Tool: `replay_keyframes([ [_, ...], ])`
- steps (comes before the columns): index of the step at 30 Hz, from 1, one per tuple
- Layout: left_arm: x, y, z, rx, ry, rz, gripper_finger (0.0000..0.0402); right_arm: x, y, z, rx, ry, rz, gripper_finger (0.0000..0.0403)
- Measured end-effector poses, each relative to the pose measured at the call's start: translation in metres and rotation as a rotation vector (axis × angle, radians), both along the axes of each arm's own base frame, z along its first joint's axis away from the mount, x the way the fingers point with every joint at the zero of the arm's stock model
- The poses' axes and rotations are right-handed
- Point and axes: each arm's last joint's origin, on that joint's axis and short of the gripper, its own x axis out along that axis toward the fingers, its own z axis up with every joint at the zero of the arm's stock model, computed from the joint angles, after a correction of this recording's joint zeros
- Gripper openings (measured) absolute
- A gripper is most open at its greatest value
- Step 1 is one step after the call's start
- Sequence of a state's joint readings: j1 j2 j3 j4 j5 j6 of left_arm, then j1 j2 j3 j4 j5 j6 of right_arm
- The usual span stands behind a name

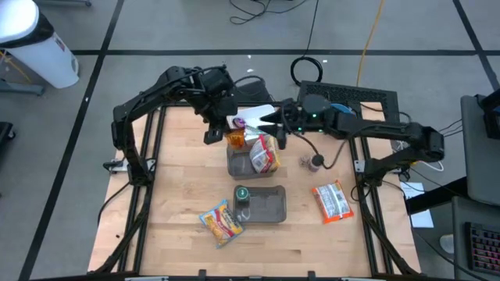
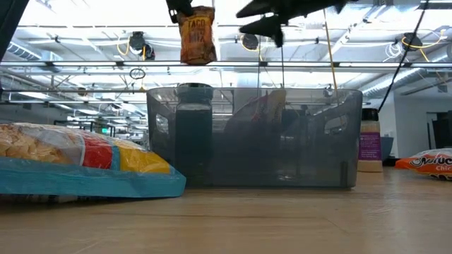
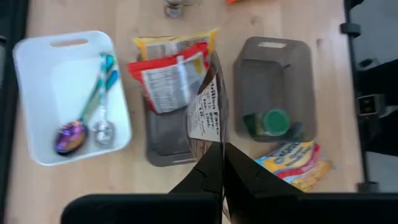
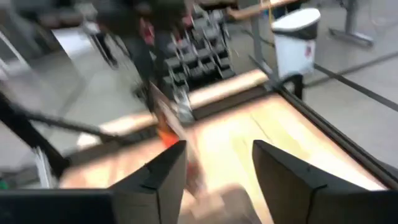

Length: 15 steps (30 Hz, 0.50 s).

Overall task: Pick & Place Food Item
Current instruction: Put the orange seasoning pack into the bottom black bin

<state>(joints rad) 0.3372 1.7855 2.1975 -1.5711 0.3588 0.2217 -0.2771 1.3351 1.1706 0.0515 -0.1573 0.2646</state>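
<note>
My left gripper [image 1: 226,129] is shut on an orange taco-mix packet [image 2: 197,34], high above a grey bin [image 1: 234,165] that holds a red and yellow bag [image 1: 264,154]. In the left wrist view the packet [image 3: 208,102] shows nearly edge-on over that bin. My right gripper [image 1: 269,125] is open and empty, just right of the packet, also in the air [image 2: 268,21]. A second grey bin [image 1: 269,204] nearer the front holds a green-lidded jar [image 1: 242,193]. My left gripper pinches the packet's top edge [image 3: 217,144] between its two fingers, coming from above and pointing down. The packet hangs upright below the fingers, clear of the bin and the table [image 2: 197,42].
A white tray [image 3: 37,124] with two spoons [image 3: 87,121] stands at the far side. A chips bag [image 1: 223,222] lies front left, an orange and white packet [image 1: 332,200] front right, and a small bottle [image 1: 316,161] right of the bins.
</note>
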Motion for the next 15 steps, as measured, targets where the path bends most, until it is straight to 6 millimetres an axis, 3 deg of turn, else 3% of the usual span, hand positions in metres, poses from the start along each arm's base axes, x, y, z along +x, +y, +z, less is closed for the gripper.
replay_keyframes([
  [6,0.012,-0.033,0.001,-0.042,0.017,0.084,0.0002,-0.044,0.010,0.006,-0.085,0.127,-0.034,0.0205],
  [11,0.027,-0.073,0.006,-0.097,-0.042,0.185,0.0001,-0.086,0.022,-0.022,-0.051,0.048,-0.043,0.0206],
  [15,0.032,-0.104,0.009,-0.158,-0.059,0.266,0.0001,-0.113,0.030,-0.042,0.016,-0.130,-0.062,0.0201],
])
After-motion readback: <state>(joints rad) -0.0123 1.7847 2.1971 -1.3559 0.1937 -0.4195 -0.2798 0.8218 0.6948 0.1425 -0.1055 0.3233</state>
